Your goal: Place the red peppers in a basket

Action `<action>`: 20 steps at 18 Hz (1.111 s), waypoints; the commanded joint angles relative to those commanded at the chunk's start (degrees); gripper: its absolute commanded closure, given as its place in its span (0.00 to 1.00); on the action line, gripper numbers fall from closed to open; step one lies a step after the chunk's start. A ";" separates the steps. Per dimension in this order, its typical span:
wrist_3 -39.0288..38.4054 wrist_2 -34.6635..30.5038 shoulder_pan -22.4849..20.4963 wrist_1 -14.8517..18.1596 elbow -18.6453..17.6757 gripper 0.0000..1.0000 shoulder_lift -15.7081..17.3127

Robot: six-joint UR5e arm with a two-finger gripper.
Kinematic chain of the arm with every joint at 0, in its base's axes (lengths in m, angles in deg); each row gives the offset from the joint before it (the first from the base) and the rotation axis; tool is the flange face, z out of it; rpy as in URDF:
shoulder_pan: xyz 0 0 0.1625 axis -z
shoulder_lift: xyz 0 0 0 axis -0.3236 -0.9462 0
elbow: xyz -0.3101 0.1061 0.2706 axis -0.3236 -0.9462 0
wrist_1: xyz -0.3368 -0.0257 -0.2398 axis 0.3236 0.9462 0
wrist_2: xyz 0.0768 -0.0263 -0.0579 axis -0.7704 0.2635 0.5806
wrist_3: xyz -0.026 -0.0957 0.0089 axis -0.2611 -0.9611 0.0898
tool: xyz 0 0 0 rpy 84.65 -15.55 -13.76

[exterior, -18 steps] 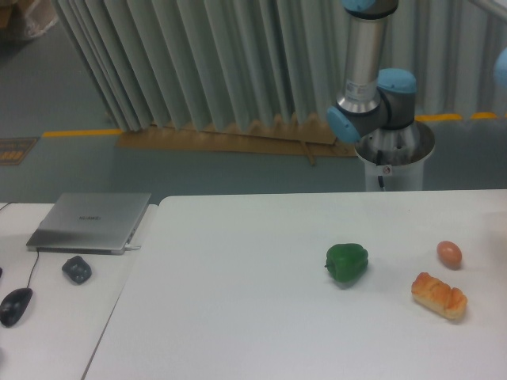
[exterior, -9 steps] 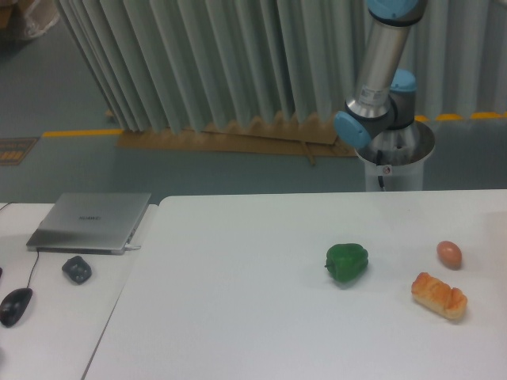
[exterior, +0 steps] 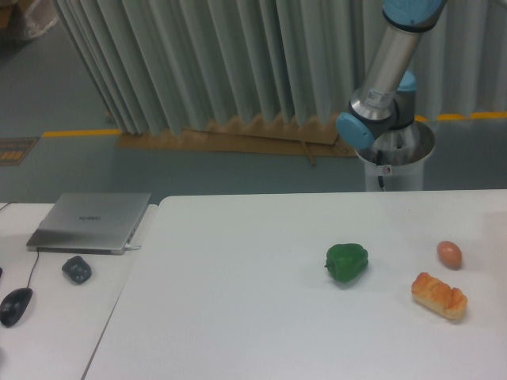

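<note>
The red peppers are out of view, and so is the basket. Only the arm's base and lower links (exterior: 380,103) show at the back right, behind the white table (exterior: 238,317). The gripper itself is outside the frame. A green bell pepper (exterior: 347,263) sits on the table right of centre.
An orange-brown bread loaf (exterior: 439,295) lies near the right edge, with a small brownish egg-shaped item (exterior: 449,253) behind it. On the left table stand a closed laptop (exterior: 91,222), a dark small object (exterior: 77,269) and a mouse (exterior: 16,305).
The arm's upper link has swung to the right and tilted, its top now leaning toward the upper right. The objects on the table have not moved.
</note>
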 joint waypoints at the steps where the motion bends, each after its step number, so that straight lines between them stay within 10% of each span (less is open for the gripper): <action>1: -0.09 0.00 0.26 0.00 -0.17 0.25 0.09; 9: -6.83 2.54 3.24 0.00 -0.35 0.00 0.79; 20: -16.93 8.88 8.42 7.82 -0.18 0.00 8.26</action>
